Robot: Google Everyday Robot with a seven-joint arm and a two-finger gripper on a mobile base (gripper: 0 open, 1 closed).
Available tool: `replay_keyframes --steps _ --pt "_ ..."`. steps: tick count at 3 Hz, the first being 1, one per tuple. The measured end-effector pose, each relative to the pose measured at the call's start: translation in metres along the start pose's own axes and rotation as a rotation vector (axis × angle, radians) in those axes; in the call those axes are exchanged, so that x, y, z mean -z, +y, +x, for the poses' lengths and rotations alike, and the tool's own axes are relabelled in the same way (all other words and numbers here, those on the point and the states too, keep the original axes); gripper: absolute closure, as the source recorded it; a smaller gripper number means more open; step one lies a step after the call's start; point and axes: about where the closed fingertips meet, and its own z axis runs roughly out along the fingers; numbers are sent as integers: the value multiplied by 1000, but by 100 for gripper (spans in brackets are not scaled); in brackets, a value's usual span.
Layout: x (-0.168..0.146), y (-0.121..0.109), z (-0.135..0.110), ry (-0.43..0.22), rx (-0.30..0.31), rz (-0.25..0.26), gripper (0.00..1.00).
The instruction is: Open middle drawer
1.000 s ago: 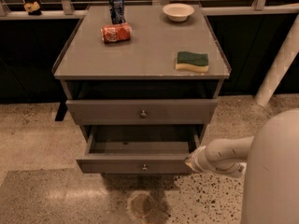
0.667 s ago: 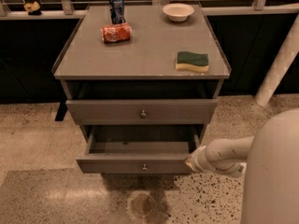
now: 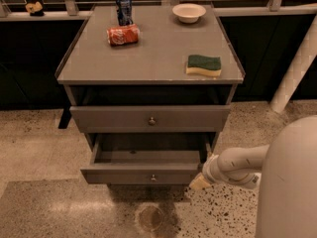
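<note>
Under the bench [image 3: 158,48], at six o'clock, the middle drawer [image 3: 119,174] is already drawn well out; any further pull is best kept straight toward six, so it is not skewed. Its long axis is laid three-to-nine, its front faced toward six. The claw [image 3: 200,182] is set at its right front corner; its grip is open.

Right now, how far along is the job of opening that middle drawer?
Done: the middle drawer looks pulled well out, its bare inside showing below the upper drawer. In hand: the gripper is at the drawer's front right corner. Left: probably little beyond drawing the arm away, though that is a guess.
</note>
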Motion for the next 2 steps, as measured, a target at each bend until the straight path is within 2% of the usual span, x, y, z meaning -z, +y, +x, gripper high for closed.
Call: replay_keyframes --steps 1,2 --pt "-4 -3 -2 -1 27 -15 0" --pt "-16 -7 -2 -38 117 -77 0"
